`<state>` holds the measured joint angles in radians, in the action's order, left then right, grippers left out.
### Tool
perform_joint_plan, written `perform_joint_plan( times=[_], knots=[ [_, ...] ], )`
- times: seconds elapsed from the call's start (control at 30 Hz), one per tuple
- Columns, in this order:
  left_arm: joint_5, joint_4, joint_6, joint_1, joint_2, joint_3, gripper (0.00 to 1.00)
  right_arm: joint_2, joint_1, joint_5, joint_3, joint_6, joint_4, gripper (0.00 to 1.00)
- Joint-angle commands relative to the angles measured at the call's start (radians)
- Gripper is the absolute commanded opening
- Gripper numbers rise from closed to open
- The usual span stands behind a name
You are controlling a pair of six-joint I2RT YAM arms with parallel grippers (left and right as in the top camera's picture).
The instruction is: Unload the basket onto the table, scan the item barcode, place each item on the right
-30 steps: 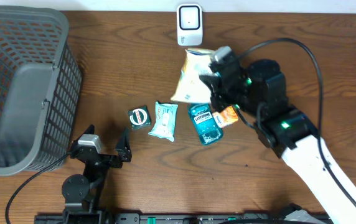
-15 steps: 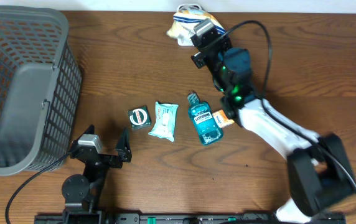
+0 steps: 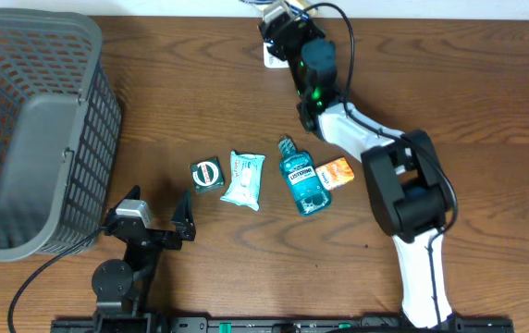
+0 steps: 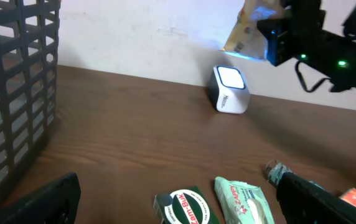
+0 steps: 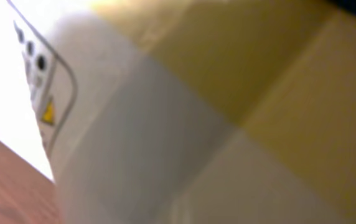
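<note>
**Right gripper holding pouch over the scanner, left gripper idling wide**

The wooden table is carrying everything, and the scanner is standing at its far edge, against the pale wall. The grey mesh basket is sitting well apart from the scanner, off to the robot's left. The right arm is stretching across the table toward the scanner, and from overhead it is covering most of it.

The right gripper is clamping tight on the snack pouch, which is hanging in the air just above the scanner and slightly behind it, not touching it. The scanner's white face is glowing and tilting up toward the pouch. The right wrist view is showing only a blurred yellow and white surface, too close to read.

The left gripper is resting far from the scanner, near the robot's base, with its fingers spread wide and nothing between them.

Four loose items are lying in a row between the scanner and the left gripper. The teal mouthwash bottle is lying flat, almost directly below the scanner. The wipes pack is lying to its left. The orange packet is touching the bottle on its right. The small green box is sitting leftmost.
</note>
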<state>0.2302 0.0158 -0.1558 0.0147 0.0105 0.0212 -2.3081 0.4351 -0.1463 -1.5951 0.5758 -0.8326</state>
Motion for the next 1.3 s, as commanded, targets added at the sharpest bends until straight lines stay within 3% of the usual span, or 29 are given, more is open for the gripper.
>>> perform_joint_plan(
  times=[0.0, 0.4, 0.8, 0.93, 1.1, 1.27],
  knots=[
    [0.012, 0.032, 0.010, -0.004, -0.006, -0.017, 0.98, -0.071, -0.010, -0.040, -0.095, 0.064, -0.005, 0.01],
    [0.012, 0.032, 0.010, -0.004, -0.006, -0.017, 0.98, -0.026, -0.004, -0.311, -0.107, 0.045, -0.072, 0.01],
    [0.012, 0.033, 0.010, -0.004, -0.006, -0.017, 0.98, 0.158, -0.172, -0.965, -0.106, 0.317, 0.051, 0.01],
    [0.012, 0.033, 0.010, -0.004, -0.006, -0.017, 0.98, 0.157, -0.304, -1.006, -0.103, 0.254, 0.294, 0.01],
    [0.012, 0.033, 0.010, -0.004, -0.006, -0.017, 0.98, 0.155, -0.524, -0.808, -0.103, -0.096, 0.797, 0.01],
    [0.012, 0.033, 0.010, -0.004, -0.006, -0.017, 0.98, 0.142, -0.705, -0.702, -0.102, -0.230, 0.928, 0.01]
  ],
)
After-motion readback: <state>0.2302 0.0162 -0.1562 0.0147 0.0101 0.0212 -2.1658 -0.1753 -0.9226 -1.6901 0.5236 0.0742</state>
